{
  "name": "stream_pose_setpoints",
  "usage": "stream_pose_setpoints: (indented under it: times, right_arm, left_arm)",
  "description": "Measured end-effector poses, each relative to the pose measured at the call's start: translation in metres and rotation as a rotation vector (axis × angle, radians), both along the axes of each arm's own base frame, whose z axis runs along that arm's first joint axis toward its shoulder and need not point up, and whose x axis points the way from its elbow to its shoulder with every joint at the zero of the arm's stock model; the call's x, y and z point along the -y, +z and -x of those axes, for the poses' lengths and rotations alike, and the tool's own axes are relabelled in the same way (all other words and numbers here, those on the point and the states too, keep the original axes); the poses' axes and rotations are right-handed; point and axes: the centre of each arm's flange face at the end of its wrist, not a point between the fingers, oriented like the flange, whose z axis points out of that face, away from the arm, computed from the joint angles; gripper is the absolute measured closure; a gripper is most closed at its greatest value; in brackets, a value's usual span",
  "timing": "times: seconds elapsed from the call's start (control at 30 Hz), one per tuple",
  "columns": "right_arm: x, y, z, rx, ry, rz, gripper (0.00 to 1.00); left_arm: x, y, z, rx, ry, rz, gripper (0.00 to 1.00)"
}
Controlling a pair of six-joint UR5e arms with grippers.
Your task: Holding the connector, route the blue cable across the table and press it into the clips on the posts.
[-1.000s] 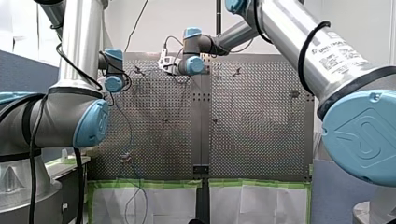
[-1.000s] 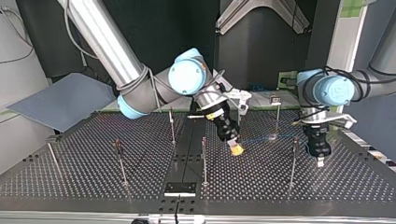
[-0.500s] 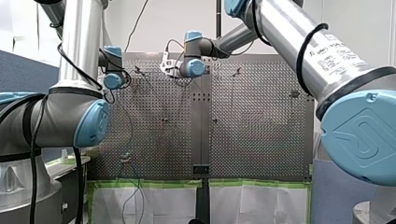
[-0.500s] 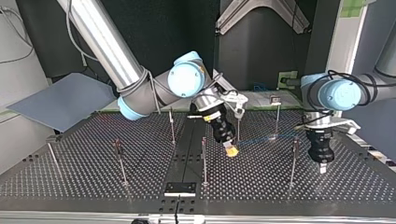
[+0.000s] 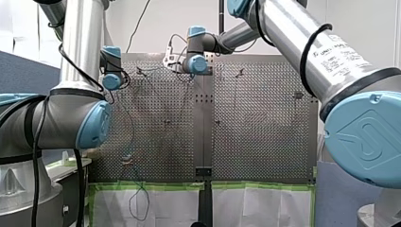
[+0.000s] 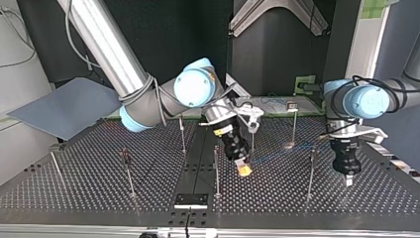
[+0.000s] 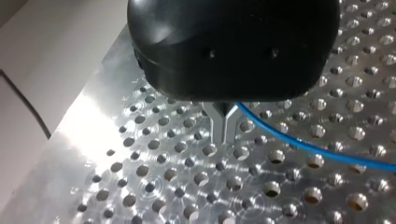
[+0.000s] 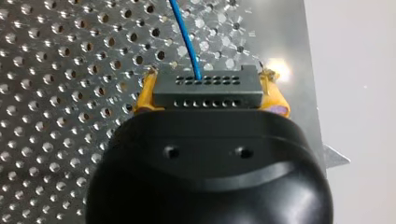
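Jaws of my right gripper (image 8: 208, 86) pinch the black connector (image 8: 208, 92) between yellow pads (image 8: 275, 99), at the top view's centre; the blue cable (image 8: 187, 37) runs ahead over the tabletop (image 8: 56, 70). Jaws of my left gripper (image 7: 223, 133) are pressed together, cable just beside them

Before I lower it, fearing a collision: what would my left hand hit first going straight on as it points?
The left hand would likely meet the perforated table just ahead of its tips; the blue cable leads off sideways, out of that line.
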Motion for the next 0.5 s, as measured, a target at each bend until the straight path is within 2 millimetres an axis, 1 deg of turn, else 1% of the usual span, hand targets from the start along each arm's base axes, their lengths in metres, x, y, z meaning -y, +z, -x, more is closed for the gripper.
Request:
stream_pose_setpoints:
  times: [0.17,0.33,0.5]
  right_arm:
    - [0.005,0.0,0.004,-0.001,-0.018,-0.003,1.0]
    - [0.011,0.0,0.009,-0.003,-0.053,-0.008,1.0]
    - [0.013,0.0,0.01,-0.005,-0.064,-0.008,1.0]
  left_arm:
    - [-0.004,-0.003,-0.001,-0.005,0.007,0.005,1.0]
    - [-0.007,-0.017,-0.006,-0.046,0.017,0.001,1.0]
    - [-0.011,-0.023,-0.007,-0.066,0.029,-0.005,1.0]
